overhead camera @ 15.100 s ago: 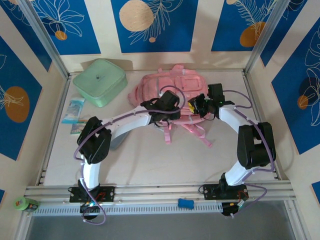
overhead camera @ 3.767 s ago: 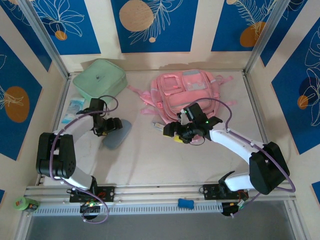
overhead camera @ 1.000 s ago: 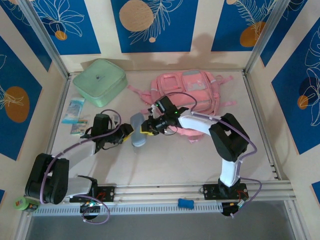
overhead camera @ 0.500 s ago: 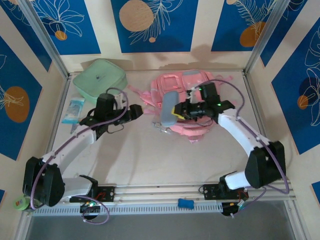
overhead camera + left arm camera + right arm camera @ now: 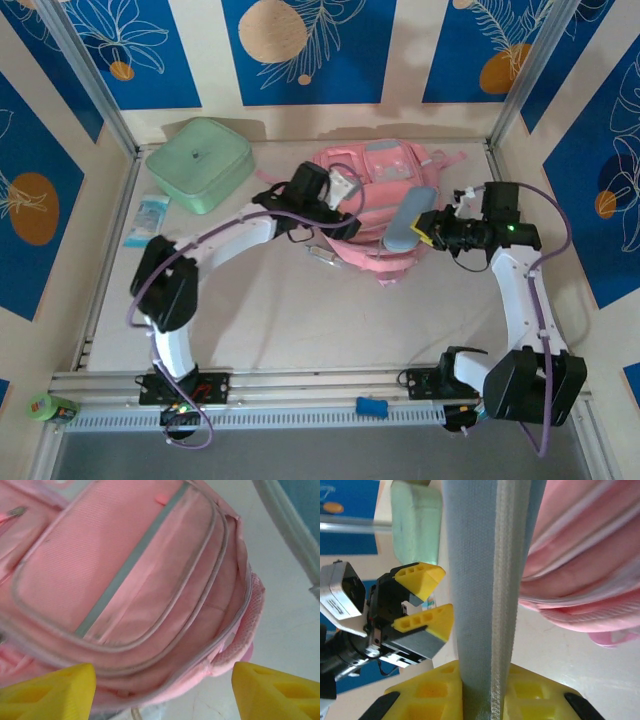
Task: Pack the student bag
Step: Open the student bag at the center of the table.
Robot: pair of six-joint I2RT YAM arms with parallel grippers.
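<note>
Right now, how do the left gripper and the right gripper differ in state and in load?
The left gripper is open wide; the right gripper is shut. The left gripper holds nothing; the right gripper clamps a grey-blue zip pouch. The left gripper hangs over the pink backpack; the right gripper sits at its right side. Both have yellow fingers.

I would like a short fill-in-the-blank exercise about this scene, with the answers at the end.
1. The right gripper holds the grey-blue pouch; the left gripper holds ____.
2. The student bag is ____ in colour.
3. In the top view, the mint green case lies to the bag's ____.
Answers: nothing; pink; left.
</note>
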